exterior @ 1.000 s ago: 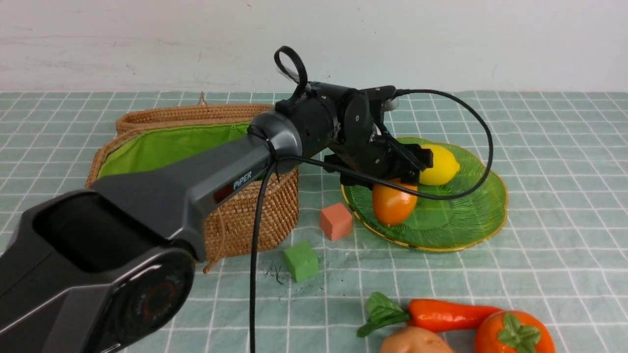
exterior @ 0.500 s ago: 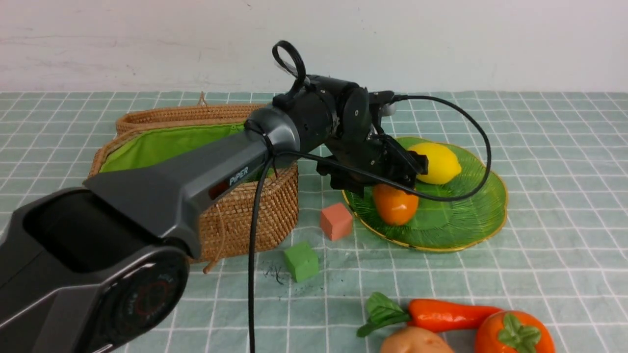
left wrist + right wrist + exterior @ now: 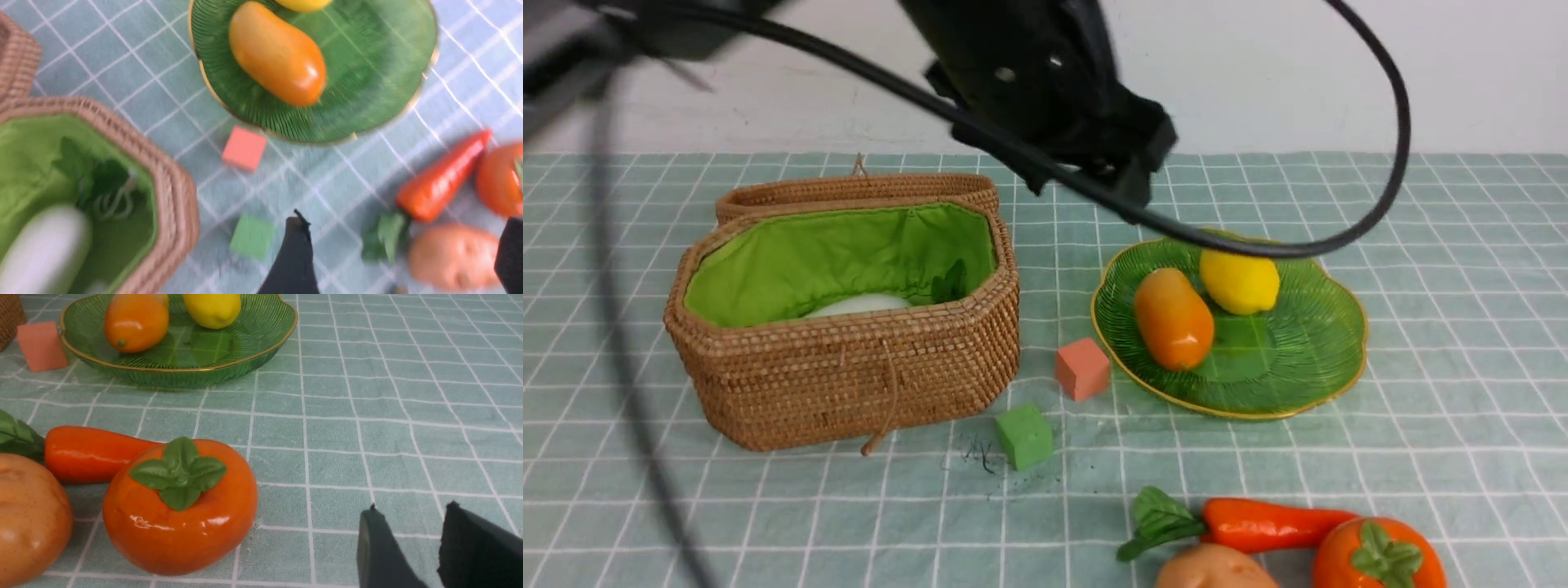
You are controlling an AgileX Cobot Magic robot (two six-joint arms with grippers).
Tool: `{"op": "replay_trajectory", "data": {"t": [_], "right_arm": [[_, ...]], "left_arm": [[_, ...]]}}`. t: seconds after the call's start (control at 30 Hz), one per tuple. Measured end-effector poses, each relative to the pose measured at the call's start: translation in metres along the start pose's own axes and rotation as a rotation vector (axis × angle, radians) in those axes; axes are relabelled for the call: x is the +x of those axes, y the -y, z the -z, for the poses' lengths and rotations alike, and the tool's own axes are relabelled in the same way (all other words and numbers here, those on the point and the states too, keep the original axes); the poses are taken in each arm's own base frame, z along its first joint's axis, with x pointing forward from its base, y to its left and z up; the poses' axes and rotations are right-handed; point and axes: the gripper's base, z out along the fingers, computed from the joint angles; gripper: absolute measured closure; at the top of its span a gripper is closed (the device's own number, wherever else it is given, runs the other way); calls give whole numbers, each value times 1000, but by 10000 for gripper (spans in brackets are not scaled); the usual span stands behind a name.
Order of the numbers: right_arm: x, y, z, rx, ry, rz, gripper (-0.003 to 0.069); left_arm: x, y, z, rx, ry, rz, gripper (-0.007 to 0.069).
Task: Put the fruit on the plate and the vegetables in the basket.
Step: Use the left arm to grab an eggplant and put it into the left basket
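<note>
My left gripper (image 3: 401, 217) hangs wide apart, empty; my right gripper (image 3: 412, 508) is narrowly apart, empty. The basket (image 3: 849, 384) at 9 o'clock holds the radish (image 3: 858, 305). The plate (image 3: 1282, 359) at 2 o'clock carries mango (image 3: 1174, 318) and lemon (image 3: 1240, 280). At 5 o'clock lie carrot (image 3: 1274, 525), potato (image 3: 1213, 572) and persimmon (image 3: 1376, 555). The persimmon is probably light, rigid and slippery; grasp across its girth. The carrot and potato crowd its 9 o'clock side.

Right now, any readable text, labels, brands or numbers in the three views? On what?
None can be read in any view.
Left arm: motion-blurred in the front view, no lettering legible.
Basket, plate, pink cube, green cube: no print visible.
</note>
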Motion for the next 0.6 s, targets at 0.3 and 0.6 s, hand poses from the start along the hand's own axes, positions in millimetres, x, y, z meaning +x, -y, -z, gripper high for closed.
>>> {"op": "replay_trajectory", "data": {"t": [0.3,0.6], "right_arm": [[0,0,0,0,0,0,418],[0,0,0,0,0,0,418]], "left_arm": [[103,10,-18,105,-249,-113,30],[159,60,-86,154,-393,-204,32]]}}
